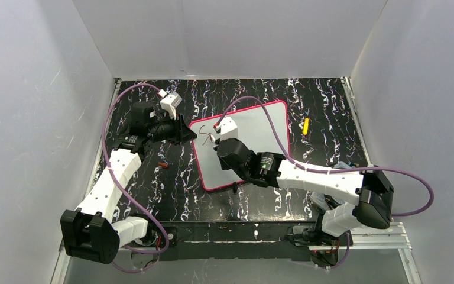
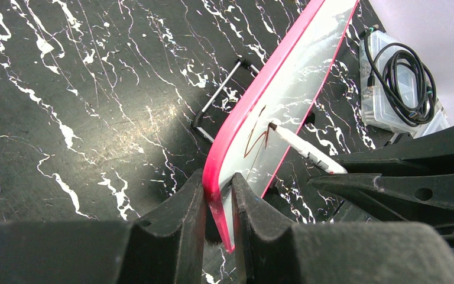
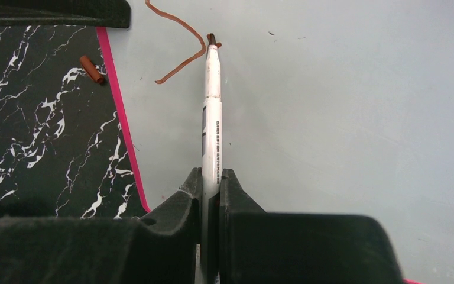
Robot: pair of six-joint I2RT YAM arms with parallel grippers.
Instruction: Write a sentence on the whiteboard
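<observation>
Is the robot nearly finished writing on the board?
No, barely started. Done: the cap lies beside the board, and one S-shaped stroke is drawn. In hand: the left gripper clamps the board's edge; the right gripper holds the pen, tip on the board. Left: nearly all the words.

Left arm point(image 1: 115, 177) extended forward, left gripper point(image 2: 217, 186) clamped on the whiteboard point(image 2: 298, 77) edge, right arm point(image 1: 313, 176) angled across leftward, right gripper point(image 3: 211, 180) pinching a marker point(image 3: 213, 118).

My whiteboard point(image 1: 260, 127), a glossy white rectangle in a thin pink-red frame with rounded corners, sits turned askew. My sentence point(image 3: 180, 67) is barely begun: one thin red-brown curved stroke, just inside the whiteboard's left edge.
</observation>
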